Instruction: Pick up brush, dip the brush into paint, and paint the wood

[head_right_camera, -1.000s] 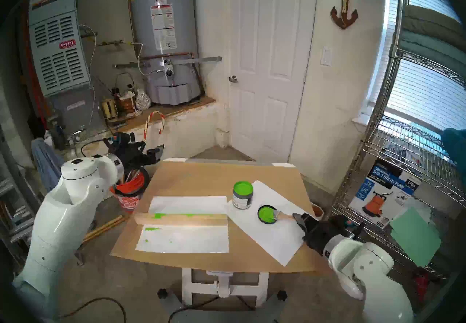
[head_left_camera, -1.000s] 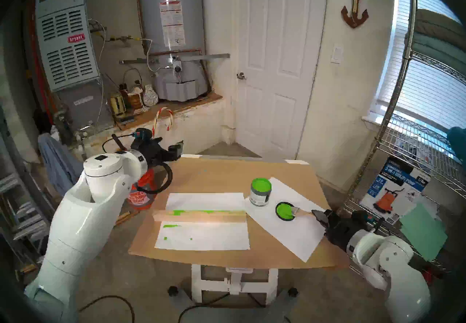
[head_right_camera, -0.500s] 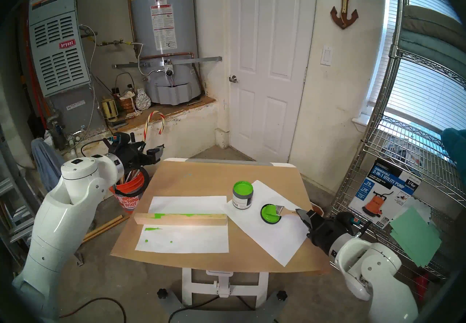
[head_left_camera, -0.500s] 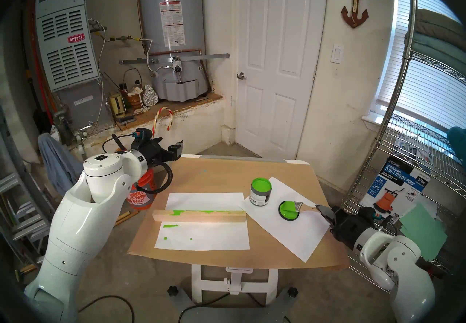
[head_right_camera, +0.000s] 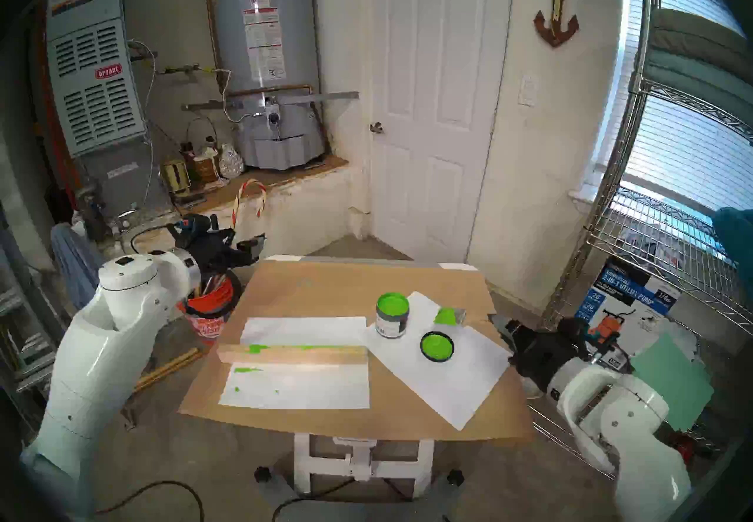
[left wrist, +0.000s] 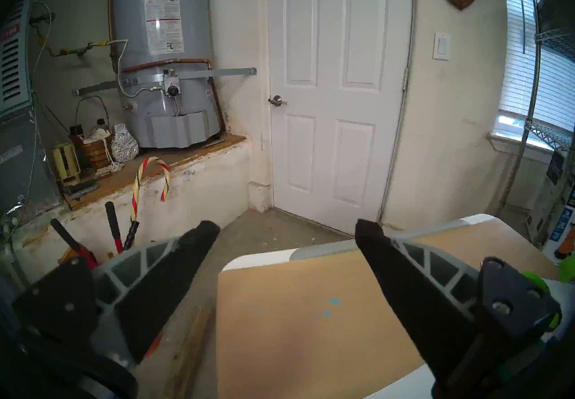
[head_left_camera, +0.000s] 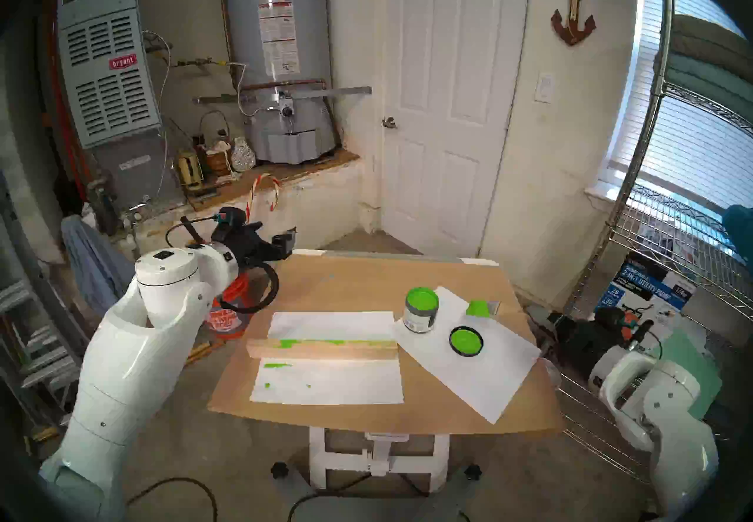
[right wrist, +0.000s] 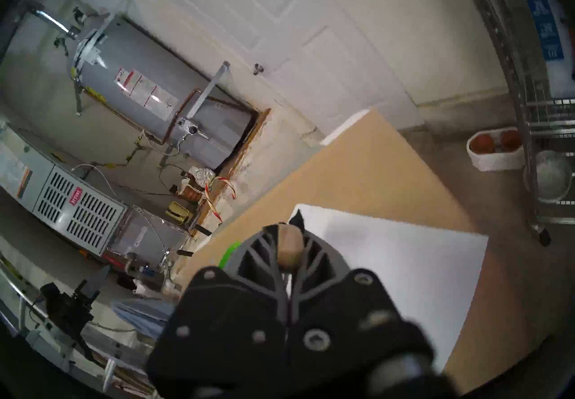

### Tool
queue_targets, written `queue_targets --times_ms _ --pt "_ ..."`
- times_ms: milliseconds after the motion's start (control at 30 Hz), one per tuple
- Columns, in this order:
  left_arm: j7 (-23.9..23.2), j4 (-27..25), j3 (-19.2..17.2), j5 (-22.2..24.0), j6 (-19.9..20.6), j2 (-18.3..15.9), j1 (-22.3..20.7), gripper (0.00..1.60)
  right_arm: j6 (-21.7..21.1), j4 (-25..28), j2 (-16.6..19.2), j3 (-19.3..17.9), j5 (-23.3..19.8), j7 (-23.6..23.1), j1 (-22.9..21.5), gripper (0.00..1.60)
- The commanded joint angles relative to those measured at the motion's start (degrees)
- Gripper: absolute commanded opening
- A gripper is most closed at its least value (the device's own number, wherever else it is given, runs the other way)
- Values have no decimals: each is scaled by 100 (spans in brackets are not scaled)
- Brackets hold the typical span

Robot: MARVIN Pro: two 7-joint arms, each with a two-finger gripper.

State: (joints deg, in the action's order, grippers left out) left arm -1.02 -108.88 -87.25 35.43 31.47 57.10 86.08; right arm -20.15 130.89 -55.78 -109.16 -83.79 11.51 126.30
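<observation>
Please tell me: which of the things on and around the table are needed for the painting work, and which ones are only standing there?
Needed for the painting:
- brush, clamped in the right gripper
- paint can
- wood bar
- can lid

Only standing there:
- paper sheets
- orange bucket
- left gripper, open, holding nothing
- pump box

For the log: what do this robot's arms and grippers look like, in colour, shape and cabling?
Both arms are glossy white, rounded shells with small dark screw heads; the left arm has a black patch on its round joint cap. Each wrist ends in a black housing. A black cable loops beside the left gripper, which has tapered black fingers on grey triangular trusses. The right gripper shows the same ribbed grey lattice.
</observation>
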Motion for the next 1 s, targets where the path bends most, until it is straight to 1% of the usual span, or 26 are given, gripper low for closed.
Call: queue_targets --times_ms 0,67,133,200,267,400,433,600,633,667,733,767,833,867,900,967 --pt "0 -88 -46 6 -17 -11 -58 160 -272 601 398 -380 87 88 -169 0" --pt "0 -89 -46 6 -16 -11 -58 160 -314 633 423 -402 85 87 -176 0" --pt "0 -90 -47 5 -16 -10 -57 160 -418 815 464 -457 115 167 -140 0" --pt "1 -91 -48 6 -15 -10 -57 160 -522 893 550 -433 143 174 -187 0" --pt "1 -92 -48 6 -15 -10 -56 160 -613 911 641 -352 192 333 -285 0" --pt "1 -92 -49 6 -14 -10 -56 160 -716 911 808 -76 255 569 -553 0" --pt "1 -92 -48 6 -15 -10 -56 160 -711 911 864 10 328 629 -630 0" --pt "0 -90 -47 6 -15 -10 -57 160 -763 911 1116 417 402 789 -1026 0" --pt "0 -90 -47 5 -16 -10 -57 160 -826 911 1128 522 413 836 -1166 0" --pt "0 -89 -47 5 -16 -10 -57 160 -721 911 1237 499 413 833 -1038 0" --pt "0 -89 -46 6 -16 -11 -57 160 -817 911 1221 712 451 914 -1328 0" --pt "0 -88 -46 6 -16 -11 -58 160 -732 911 1301 685 446 891 -1226 0" --pt "0 -88 -46 6 -16 -11 -58 160 -830 911 1290 885 479 1010 -1494 0" --pt "0 -88 -46 6 -16 -11 -58 160 -739 911 1370 844 470 961 -1367 0" --pt "0 -89 -46 6 -16 -11 -58 160 -818 911 1362 979 505 1055 -1539 0" --pt "0 -89 -47 6 -16 -11 -57 160 -834 911 1403 1125 528 1117 -1666 0"
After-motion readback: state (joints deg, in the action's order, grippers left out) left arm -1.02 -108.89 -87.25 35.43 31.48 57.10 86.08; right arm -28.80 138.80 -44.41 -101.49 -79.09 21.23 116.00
